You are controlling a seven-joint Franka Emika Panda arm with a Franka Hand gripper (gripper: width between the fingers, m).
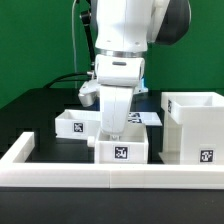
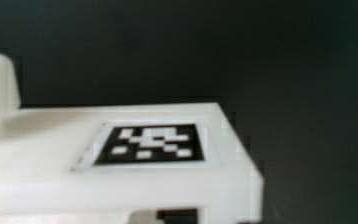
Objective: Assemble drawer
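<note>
The drawer is in three loose white parts. The tall casing [image 1: 195, 125] stands at the exterior view's right. One small open-top box [image 1: 73, 125] lies at the left. A second small box [image 1: 122, 149], with a black-and-white tag on its front, sits just behind the low white border wall. My gripper [image 1: 114, 133] comes straight down onto this box's rim and looks closed on its wall. In the wrist view the same box [image 2: 87, 165] fills the lower left of the picture, blurred and very close, with its tag [image 2: 149, 143] showing. My fingertips are mostly hidden by it.
The low white border wall [image 1: 110, 178] runs along the front and up the left side. The marker board [image 1: 148, 118] lies flat behind the held box. A black cable hangs at the back left. The table is black.
</note>
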